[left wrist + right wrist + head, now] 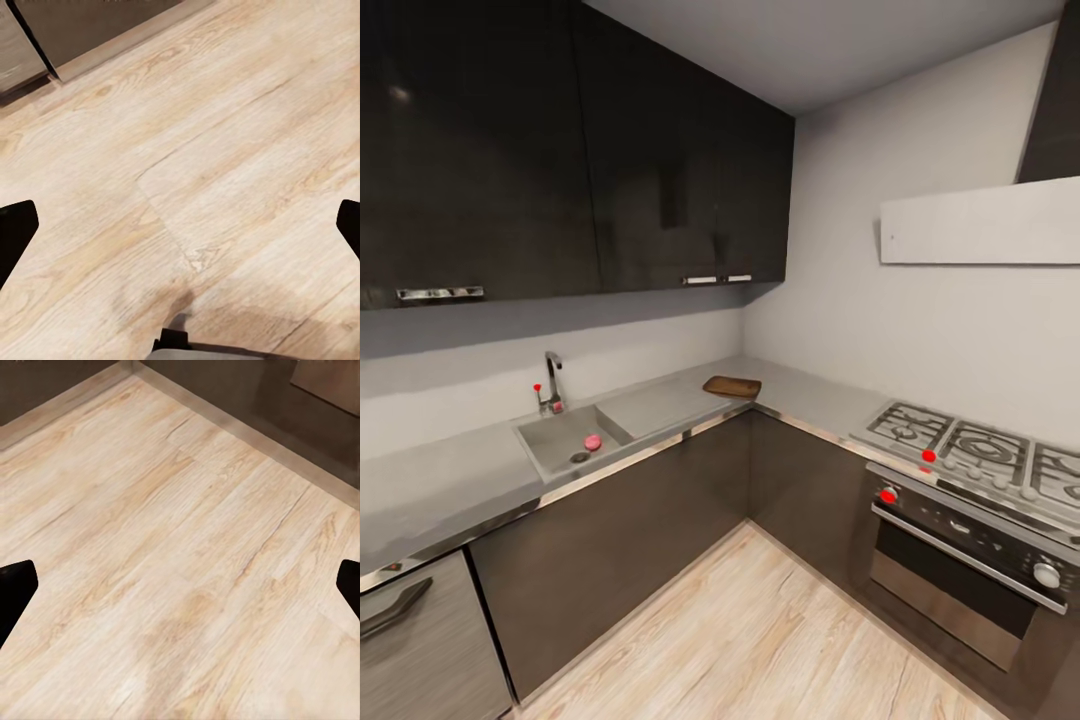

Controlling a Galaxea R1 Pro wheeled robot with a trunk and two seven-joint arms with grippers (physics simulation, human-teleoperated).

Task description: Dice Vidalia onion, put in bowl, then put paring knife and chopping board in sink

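While both grippers [180, 225] [180, 585] hang wide and empty over the floor [180, 547], the robot must roll to the sink [565, 440] for the onion [592, 442].

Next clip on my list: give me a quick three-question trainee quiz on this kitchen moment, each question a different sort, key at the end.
1. True or false: the Vidalia onion lies inside the sink, near the drain hole.
2. Multiple choice: the chopping board rests on
A. the hob
B. the countertop, near the inner corner
C. the wooden floor
3. Fill in: both wrist views look down at the pale wooden ____, with the fingertips of each gripper spread wide at the frame edges and nothing between them.

Key: 1 true; 2 B; 3 floor.
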